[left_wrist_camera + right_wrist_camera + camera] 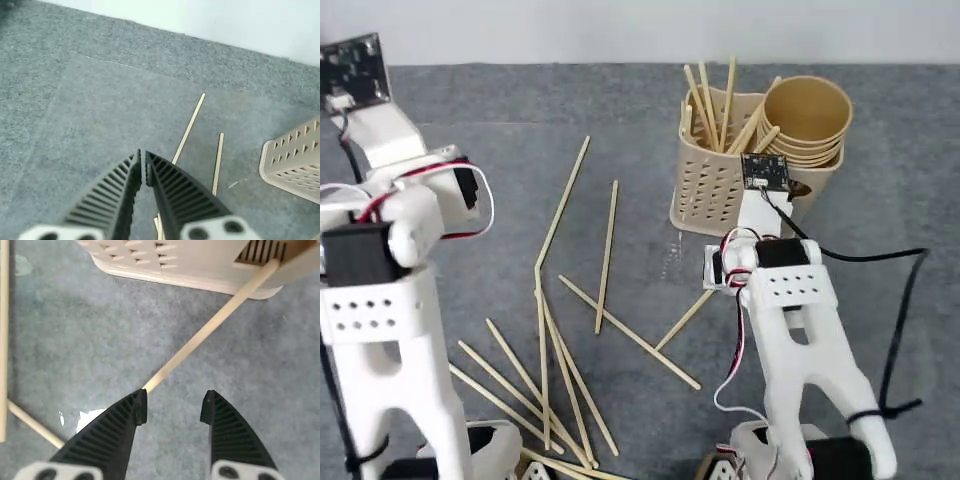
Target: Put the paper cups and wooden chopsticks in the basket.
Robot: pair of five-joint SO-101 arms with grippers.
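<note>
Wooden chopsticks (607, 257) are lying scattered across the tabletop (520, 110). One stick (210, 327) is running lengthwise from the basket (190, 265) base to one fingertip of the right gripper (172, 407), which is hanging spread and nearer. Left gripper (142, 167) is hovering pressed together, well apart.

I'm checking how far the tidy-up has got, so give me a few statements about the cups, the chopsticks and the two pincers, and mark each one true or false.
1. The paper cups sit stacked inside the basket. True.
2. The right pincer is shut on a chopstick. False: it is open, and a chopstick ends by one fingertip, ungripped.
3. The left pincer is shut and holds nothing. True.
4. Every chopstick is already in the basket. False: loose chopsticks lie scattered on the grey mat.
</note>
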